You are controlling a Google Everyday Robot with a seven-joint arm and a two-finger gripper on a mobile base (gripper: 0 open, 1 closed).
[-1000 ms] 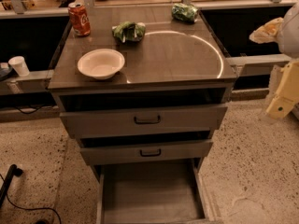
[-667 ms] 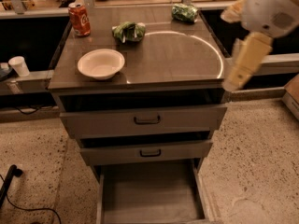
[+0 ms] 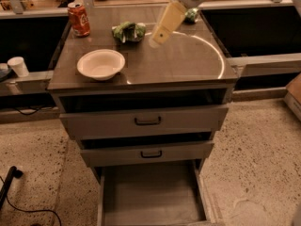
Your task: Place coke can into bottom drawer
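Observation:
The coke can [image 3: 78, 19], red-orange with a silver top, stands upright at the back left corner of the cabinet top [image 3: 188, 62]. My gripper [image 3: 158, 36] hangs over the back middle of the top, to the right of the can and well apart from it, just right of a green snack bag [image 3: 129, 31]. It holds nothing that I can see. The bottom drawer [image 3: 150, 192] is pulled out at the foot of the cabinet, a plain grey tray with nothing in it.
A white bowl [image 3: 100, 64] sits front left on the top. A second green bag [image 3: 192, 15] lies at the back right, partly behind the arm. Two upper drawers with black handles [image 3: 147, 121] stand slightly out. A white cup [image 3: 19, 66] sits on the left ledge.
The arm has swung in from the right edge of the view to the left, across the cabinet top, toward the back middle. The can, bowl and drawers have not moved.

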